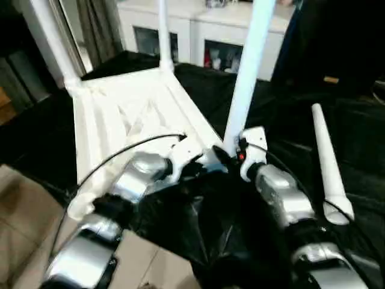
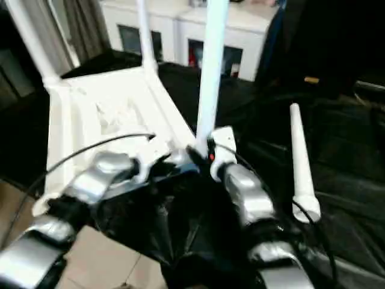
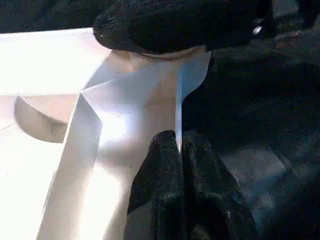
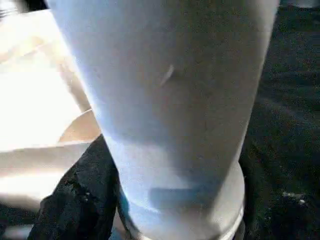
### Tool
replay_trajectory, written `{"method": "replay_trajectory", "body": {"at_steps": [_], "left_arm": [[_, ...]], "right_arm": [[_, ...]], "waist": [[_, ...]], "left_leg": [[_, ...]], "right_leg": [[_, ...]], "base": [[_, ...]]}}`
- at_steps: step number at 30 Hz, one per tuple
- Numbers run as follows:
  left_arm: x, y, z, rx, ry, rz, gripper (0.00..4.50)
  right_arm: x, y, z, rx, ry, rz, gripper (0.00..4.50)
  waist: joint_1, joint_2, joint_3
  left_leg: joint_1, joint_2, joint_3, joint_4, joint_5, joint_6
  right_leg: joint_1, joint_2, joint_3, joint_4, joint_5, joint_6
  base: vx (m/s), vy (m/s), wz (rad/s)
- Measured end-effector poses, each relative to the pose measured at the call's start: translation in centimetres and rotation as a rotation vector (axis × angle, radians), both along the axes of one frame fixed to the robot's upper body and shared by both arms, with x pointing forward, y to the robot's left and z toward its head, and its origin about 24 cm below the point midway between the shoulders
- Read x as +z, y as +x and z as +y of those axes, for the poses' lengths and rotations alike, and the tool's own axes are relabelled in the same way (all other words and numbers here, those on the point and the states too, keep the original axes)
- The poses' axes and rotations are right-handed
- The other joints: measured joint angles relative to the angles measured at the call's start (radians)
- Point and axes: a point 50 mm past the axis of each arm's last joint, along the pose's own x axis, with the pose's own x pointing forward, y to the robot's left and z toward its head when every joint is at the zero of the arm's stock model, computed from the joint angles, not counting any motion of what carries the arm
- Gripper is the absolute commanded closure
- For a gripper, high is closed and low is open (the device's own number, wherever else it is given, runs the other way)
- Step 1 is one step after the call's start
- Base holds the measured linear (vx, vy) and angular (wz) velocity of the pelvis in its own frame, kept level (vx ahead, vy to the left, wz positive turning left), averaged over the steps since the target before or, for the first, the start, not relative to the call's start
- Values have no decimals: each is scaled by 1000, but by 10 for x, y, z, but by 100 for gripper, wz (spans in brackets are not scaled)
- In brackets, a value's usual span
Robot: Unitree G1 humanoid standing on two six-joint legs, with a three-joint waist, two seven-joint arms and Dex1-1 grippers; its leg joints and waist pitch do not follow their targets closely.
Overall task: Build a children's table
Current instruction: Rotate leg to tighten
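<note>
Since the tabletop is lying underside-up, the right end effector, spread around it, is steadying a leg in its near corner socket while the left end effector, pressed together, is bracing the rim.

I'm looking into a home-like room, white cabinet with glass-fronted shelves along the far wall, curtains hanging beside it, tiled floor below, black sheet spread as my work surface
</note>
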Motion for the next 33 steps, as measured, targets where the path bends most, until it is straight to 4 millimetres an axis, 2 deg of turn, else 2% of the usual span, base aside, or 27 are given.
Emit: {"method": "replay_trajectory", "body": {"at_steps": [2,3,6,8,11,16,21,22,26,27,33], "left_arm": [[1,1,-1,13,-5,-7,450],[1,1,0,18,-5,-10,450],[2,2,3,13,-6,-11,450],[3,1,6,-8,-5,-13,450],[3,-2,19,-61,-2,-9,450],[5,-12,36,-178,-3,20,450],[5,-21,44,-291,-4,44,450],[5,-23,45,-309,-4,51,450],[6,-27,53,-345,1,73,450],[6,-27,54,-353,0,80,450],[6,-29,55,-366,0,89,450]], "right_arm": [[0,-1,3,21,4,-17,98],[0,-1,3,35,5,-22,73],[1,-3,2,87,8,-32,52],[1,-4,0,132,-2,-41,52],[1,-11,-10,293,-46,-50,52],[8,-22,-28,506,-82,-53,52],[15,-32,-33,674,-71,-38,52],[15,-34,-34,704,-68,-32,77],[16,-38,-35,765,-67,-17,90],[17,-39,-35,784,-69,-13,119],[17,-40,-35,798,-62,2,160]], "waist": [[0,0,0],[-1,1,0],[-1,1,0],[-1,1,0],[0,1,0],[3,1,0],[12,2,0],[13,2,0],[14,2,0],[14,2,0],[14,2,0]], "left_leg": [[-1,0,0,0,0,0],[-2,0,0,0,0,0],[-2,1,0,-1,0,0],[-3,1,0,-2,0,0],[-9,1,-1,-2,0,0],[-10,1,-1,-1,1,1],[-11,2,0,0,5,8],[-11,2,0,0,5,8],[-11,2,0,0,3,5],[-11,2,0,0,3,5],[-11,2,0,0,3,5]], "right_leg": [[0,0,0,0,3,-5],[-1,0,0,0,3,-5],[-2,0,-1,0,3,-4],[-3,0,-1,0,2,-5],[-4,0,-3,-1,2,-4],[-5,0,-3,-2,2,-4],[-6,0,-4,-4,1,-5],[-6,0,-4,-4,1,-5],[-6,0,-4,-4,1,-5],[-6,0,-4,-4,1,-5],[-6,0,-4,-4,1,-5]], "base": [[0,0,0],[0,0,0],[0,0,0],[0,0,0],[0,0,0],[0,0,0],[0,0,0],[0,0,0],[0,0,0],[0,0,0],[0,0,0]]}}
